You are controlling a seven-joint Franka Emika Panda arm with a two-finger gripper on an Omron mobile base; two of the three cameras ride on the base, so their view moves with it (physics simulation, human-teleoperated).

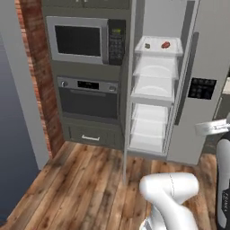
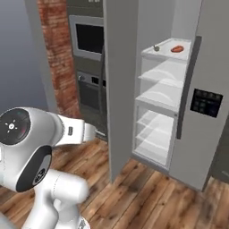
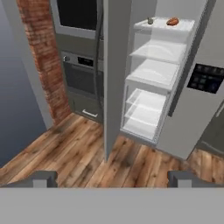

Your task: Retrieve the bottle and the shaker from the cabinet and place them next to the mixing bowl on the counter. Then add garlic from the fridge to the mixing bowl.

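The fridge (image 1: 155,90) stands in front of me with its left door (image 2: 120,80) swung open toward me. On its top shelf (image 3: 164,26) lies a small pale garlic (image 1: 148,45) (image 2: 156,48) (image 3: 150,20), with a red food item (image 1: 165,45) (image 3: 173,21) to its right. The shelves below are bare. My gripper (image 3: 113,179) is open, well back from the fridge and above the floor, with nothing between its fingertips (image 3: 43,178). The bottle, shaker, cabinet, mixing bowl and counter are out of view.
The fridge's right door with a dark dispenser panel (image 1: 201,88) is closed. Left of the fridge a microwave (image 1: 81,40) sits above a built-in oven (image 1: 87,96) and a drawer (image 1: 90,134). A brick wall (image 1: 38,76) bounds the left. Wooden floor (image 1: 85,179) lies in front.
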